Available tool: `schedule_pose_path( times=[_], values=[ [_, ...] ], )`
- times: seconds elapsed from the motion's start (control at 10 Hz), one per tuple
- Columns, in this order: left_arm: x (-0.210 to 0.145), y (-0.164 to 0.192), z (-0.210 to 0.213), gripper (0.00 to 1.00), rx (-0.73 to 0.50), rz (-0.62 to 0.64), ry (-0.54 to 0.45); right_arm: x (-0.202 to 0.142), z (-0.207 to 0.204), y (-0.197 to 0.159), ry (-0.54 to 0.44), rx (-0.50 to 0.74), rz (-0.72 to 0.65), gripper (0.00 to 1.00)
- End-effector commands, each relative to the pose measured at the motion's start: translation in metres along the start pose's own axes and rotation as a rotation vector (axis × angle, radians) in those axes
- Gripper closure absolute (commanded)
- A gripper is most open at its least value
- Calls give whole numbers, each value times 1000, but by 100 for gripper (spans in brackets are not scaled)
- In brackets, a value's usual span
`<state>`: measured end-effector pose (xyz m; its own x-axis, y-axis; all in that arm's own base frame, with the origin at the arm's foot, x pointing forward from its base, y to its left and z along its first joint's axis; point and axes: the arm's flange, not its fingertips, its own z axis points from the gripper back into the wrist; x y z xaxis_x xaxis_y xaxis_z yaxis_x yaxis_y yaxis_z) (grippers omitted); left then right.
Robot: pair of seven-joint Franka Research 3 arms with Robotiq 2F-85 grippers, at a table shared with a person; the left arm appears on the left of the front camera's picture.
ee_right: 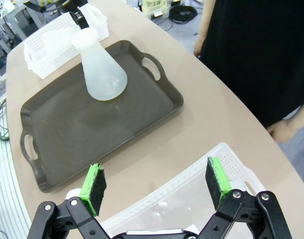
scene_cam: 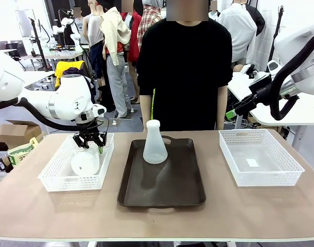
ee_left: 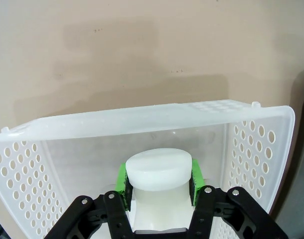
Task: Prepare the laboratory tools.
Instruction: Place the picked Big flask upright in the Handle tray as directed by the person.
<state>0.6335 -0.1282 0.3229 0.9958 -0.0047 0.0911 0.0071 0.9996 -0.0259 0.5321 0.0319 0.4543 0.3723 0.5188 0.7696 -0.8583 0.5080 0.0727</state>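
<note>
One frosted-white conical flask (scene_cam: 155,144) stands upright at the far end of the dark brown tray (scene_cam: 162,190); the right wrist view shows this flask (ee_right: 103,69) too. The other flask (scene_cam: 85,162) lies in the left white mesh basket (scene_cam: 54,180). My left gripper (scene_cam: 91,143) reaches down into that basket. In the left wrist view the left gripper (ee_left: 159,183) is shut on the flask's neck (ee_left: 159,168), green pads (ee_left: 123,181) pressed on both sides. My right gripper (ee_right: 157,180) hangs open and holds nothing, above the right basket (ee_right: 192,196).
The right mesh basket (scene_cam: 260,157) holds only a small white label. A person in a black top (scene_cam: 185,67) stands at the far edge behind the tray, arms down. Bare tabletop (scene_cam: 213,216) runs along the near edge.
</note>
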Motion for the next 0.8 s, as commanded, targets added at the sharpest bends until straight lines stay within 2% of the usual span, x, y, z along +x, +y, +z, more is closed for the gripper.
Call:
schedule_pose_path(
  times=[0.0,0.7],
  values=[
    [0,0,0,100,0,-8,0,0,1,1,18,-1,-7,0],
    [0,0,0,100,0,-8,0,0,1,1,18,-1,-7,0]
  ],
)
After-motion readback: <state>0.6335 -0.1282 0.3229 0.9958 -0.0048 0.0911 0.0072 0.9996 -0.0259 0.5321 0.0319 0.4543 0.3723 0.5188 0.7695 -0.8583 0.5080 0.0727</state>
